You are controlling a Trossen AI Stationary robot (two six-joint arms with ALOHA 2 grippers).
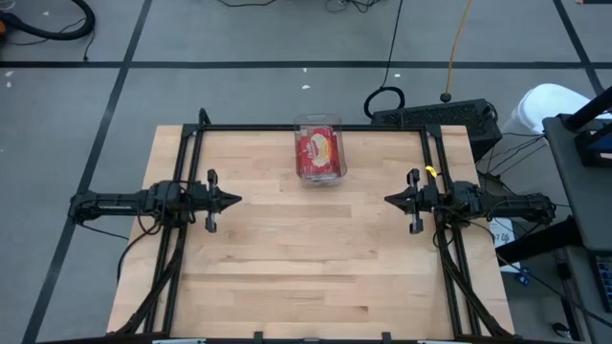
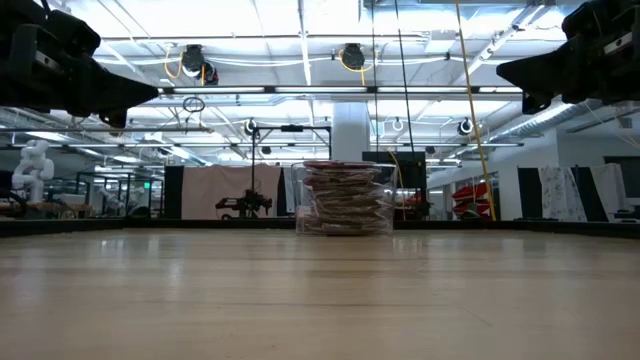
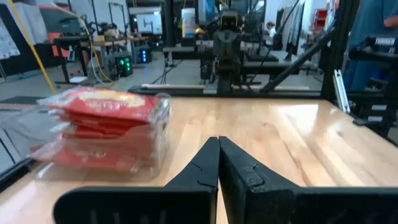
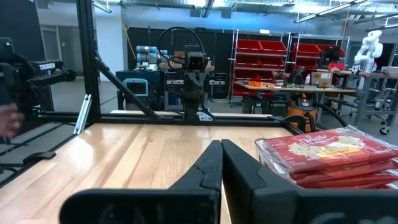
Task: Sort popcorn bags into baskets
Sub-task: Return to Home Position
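High view shows the left gripper and right gripper held level at opposite sides of the desk, pointing toward each other. Both are clenched, grasping nothing.

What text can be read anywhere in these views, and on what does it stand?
"TROSSEN": white letters on a dark housing beside the table, right wrist view.
"Orville", seemingly: on the top popcorn bag in the clear bin; smaller print blurred.
High, low and left wrist views: nothing readable.
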